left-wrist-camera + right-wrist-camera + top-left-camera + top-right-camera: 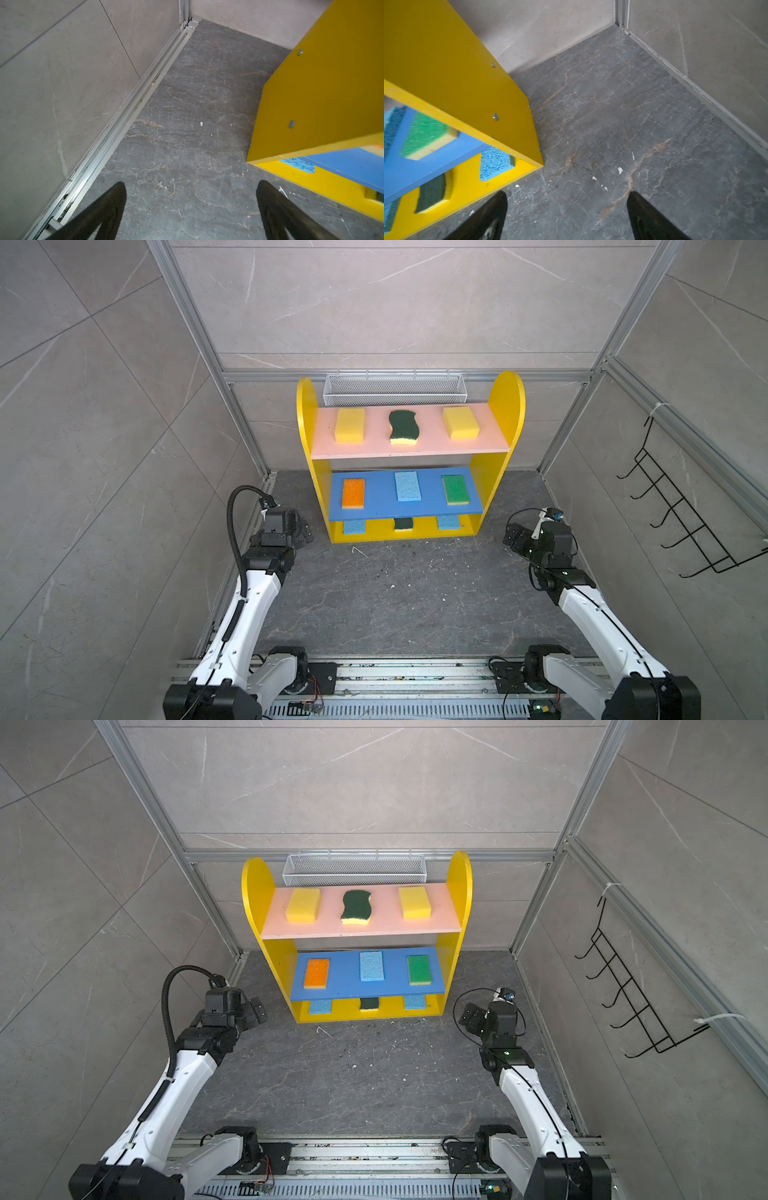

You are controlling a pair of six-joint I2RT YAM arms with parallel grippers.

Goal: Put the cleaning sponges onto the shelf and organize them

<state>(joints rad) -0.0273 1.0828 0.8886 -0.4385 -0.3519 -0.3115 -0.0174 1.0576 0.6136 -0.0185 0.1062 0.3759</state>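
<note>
Now, with all nine cleaning sponges (407, 486) lying three to a board on the shelf (506, 406) and your left fingers (112, 203) and right fingers (643, 214) spread wide and empty beside its side panels, draw them straight back without brushing the shelf.

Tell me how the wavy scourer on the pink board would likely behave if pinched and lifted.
The scourer would probably squash under a pinch: a yellow foam layer shows below its dark green pad. It likely weighs little, being mostly foam. Lying flat on the pink board, it seems unlikely to roll or tip.
</note>
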